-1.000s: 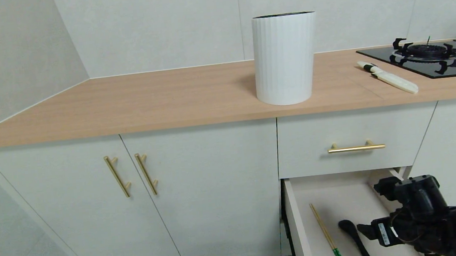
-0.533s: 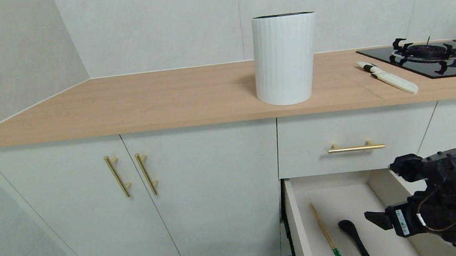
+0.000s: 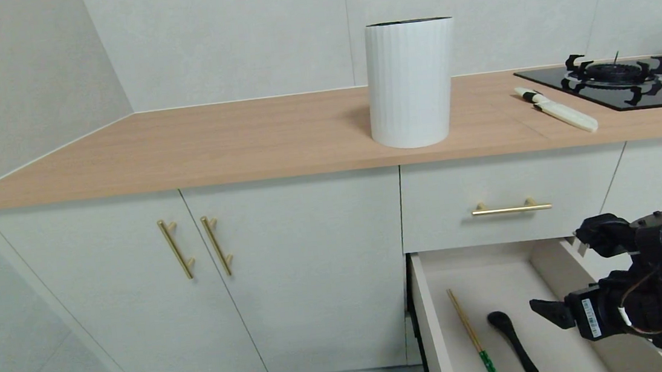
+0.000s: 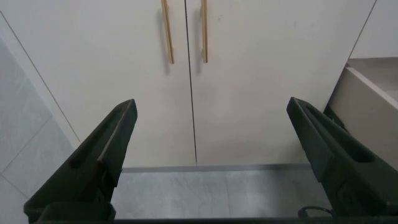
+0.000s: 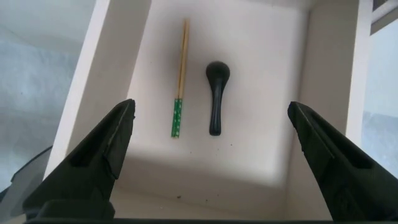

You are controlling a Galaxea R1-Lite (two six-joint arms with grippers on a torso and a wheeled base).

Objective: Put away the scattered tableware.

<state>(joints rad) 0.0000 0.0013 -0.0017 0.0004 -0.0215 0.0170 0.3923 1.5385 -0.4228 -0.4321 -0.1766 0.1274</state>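
Right wrist view: right claw [image 5: 210,107] spread wide, empty.

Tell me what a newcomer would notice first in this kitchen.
A tall white ribbed canister stands on the wooden counter, and a pale knife lies between it and the hob. Below, the lower drawer is pulled out, holding chopsticks and a black spoon side by side, not touching. The right gripper hangs open above that drawer.
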